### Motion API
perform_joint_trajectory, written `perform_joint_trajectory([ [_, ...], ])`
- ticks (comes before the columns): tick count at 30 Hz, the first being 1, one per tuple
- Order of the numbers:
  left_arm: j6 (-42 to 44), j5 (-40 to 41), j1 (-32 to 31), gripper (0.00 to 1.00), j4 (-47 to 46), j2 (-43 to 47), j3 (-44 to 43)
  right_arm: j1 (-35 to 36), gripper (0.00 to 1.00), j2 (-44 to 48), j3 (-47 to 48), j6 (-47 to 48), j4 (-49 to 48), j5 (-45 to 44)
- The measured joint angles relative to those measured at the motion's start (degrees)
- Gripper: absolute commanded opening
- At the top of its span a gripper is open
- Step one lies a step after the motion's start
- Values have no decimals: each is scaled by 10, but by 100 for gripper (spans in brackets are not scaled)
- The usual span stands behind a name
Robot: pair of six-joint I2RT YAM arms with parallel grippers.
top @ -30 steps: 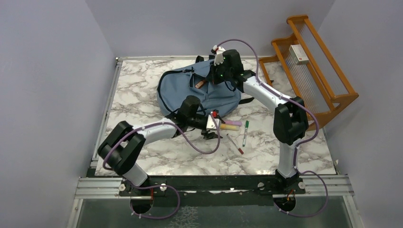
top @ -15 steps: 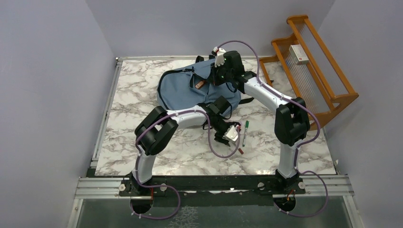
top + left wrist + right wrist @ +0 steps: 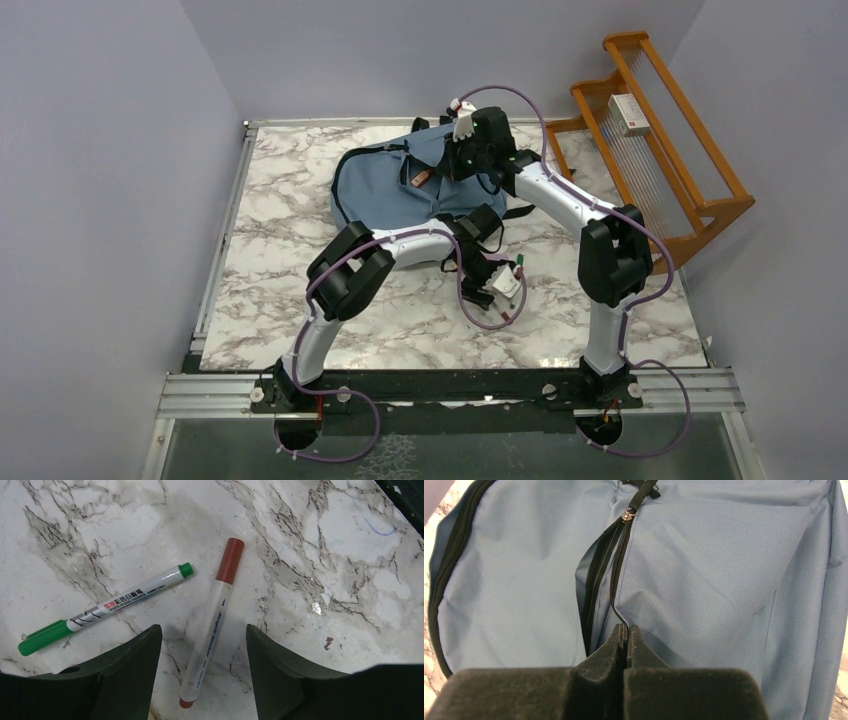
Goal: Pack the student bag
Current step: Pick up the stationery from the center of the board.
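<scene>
Blue fabric, 1 student bag (image 3: 390, 190); 1 green marker (image 3: 105, 607), 1 red marker (image 3: 212, 625)

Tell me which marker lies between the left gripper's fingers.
The red-capped marker; the green marker lies outside the left gripper, beyond one finger.

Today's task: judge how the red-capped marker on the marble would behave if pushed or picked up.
The red-capped marker looks round and smooth, so a sideways push would probably roll it. It seems stiff and light, likely lifting without bending. Its glossy barrel might slip in a loose pinch.
</scene>
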State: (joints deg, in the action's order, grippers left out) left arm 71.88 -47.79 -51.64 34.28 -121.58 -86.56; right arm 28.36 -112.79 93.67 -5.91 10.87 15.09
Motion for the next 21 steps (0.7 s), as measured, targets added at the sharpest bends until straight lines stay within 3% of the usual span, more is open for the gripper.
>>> perform_joint_trajectory([
  [9, -18, 24, -8, 57, 25, -13, -18, 0, 1, 4, -6, 0, 4, 5],
  [18, -34, 47, -24, 33, 52, -22, -38, 0, 1, 6, -6, 0, 9, 7],
  [21, -35, 49, -26, 20, 53, -23, -40, 0, 0, 6, -6, 0, 9, 7],
])
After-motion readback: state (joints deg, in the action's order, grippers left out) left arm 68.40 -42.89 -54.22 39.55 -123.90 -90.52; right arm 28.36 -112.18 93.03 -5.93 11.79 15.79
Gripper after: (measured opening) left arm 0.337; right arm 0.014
